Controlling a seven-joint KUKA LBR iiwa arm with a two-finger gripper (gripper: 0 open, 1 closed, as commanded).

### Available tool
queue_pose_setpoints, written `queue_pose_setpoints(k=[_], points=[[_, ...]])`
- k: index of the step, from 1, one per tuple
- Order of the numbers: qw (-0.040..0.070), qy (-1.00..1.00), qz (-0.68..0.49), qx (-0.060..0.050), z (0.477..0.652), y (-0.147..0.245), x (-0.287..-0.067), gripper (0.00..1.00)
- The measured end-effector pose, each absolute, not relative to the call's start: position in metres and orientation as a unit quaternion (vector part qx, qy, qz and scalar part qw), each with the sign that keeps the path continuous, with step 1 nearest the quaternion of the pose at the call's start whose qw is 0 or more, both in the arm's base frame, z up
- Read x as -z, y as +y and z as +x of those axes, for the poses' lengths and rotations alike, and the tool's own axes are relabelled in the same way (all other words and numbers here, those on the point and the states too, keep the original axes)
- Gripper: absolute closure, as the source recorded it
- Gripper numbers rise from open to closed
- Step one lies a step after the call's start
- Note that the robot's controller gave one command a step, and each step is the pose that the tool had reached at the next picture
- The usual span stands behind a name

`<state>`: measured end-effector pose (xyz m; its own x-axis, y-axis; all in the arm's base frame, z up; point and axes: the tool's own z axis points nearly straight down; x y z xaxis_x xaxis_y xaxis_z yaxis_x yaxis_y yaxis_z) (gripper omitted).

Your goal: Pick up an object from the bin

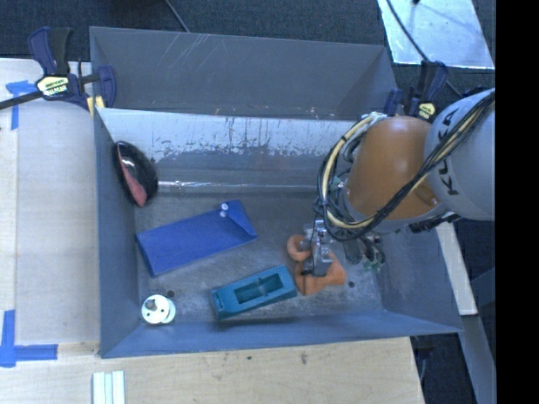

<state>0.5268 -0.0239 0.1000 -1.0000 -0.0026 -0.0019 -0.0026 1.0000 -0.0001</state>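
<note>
The gripper sits low on an orange lumpy toy just right of the teal box, seemingly lined up for a grasp. Whether its jaws are apart or clamped cannot be told. The blue sheet lies beyond the box, out of the way.

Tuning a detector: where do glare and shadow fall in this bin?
Camera view: glare streaks the grey metal bin's back wall; the arm seems to shade the floor round the end effector, which hides part of the orange lumpy object; the flat blue sheet is evenly lit.
</note>
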Motion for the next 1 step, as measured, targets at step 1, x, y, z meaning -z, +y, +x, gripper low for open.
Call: queue_pose_setpoints(k=[1], points=[[0.001,1.000,0.000,0.000,0.5213,-0.0219,-0.2039,1.00]])
